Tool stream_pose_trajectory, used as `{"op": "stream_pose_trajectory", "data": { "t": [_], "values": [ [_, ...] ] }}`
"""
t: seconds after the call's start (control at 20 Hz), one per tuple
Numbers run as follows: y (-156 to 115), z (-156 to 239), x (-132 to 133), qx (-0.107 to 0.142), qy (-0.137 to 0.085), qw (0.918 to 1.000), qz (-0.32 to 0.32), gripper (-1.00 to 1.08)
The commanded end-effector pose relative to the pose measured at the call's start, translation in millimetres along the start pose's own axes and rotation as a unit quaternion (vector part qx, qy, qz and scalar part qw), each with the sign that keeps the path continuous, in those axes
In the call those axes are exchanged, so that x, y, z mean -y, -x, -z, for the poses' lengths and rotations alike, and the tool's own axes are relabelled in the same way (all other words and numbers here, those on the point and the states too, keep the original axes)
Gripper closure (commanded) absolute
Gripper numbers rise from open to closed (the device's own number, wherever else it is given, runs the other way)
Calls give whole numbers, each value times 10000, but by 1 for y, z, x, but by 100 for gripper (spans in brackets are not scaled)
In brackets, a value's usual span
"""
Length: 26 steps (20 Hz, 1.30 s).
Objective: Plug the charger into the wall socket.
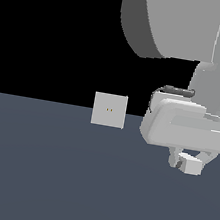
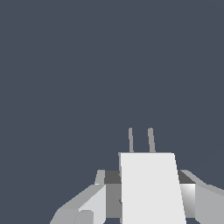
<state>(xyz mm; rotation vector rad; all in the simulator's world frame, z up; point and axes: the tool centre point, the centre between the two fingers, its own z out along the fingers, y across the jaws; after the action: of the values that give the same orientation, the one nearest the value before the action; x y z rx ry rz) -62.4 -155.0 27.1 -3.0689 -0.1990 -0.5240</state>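
Flat slate floor [image 1: 46,172], claw [image 1: 190,164] pinching boxy white charger [image 1: 193,166], square socket plate [image 1: 109,110] upright.

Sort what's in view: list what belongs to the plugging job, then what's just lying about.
Belongs to the job:
- small white rectangular charger block, two prongs showing in the wrist view
- upright light-grey square wall socket plate
- tool, closed on the charger

Just lying about:
- nothing; only the dark blue-grey floor
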Motion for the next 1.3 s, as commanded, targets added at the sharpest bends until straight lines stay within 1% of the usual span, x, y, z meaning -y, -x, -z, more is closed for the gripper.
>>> {"op": "stream_pose_trajectory", "data": {
  "t": [0.0,0.45,1.25],
  "values": [
    [-7,3,12,-8,30,10000,-89,108],
    [-35,13,53,-21,146,9989,-434,108],
    [-86,26,115,-22,342,9946,-978,108]
  ]
}}
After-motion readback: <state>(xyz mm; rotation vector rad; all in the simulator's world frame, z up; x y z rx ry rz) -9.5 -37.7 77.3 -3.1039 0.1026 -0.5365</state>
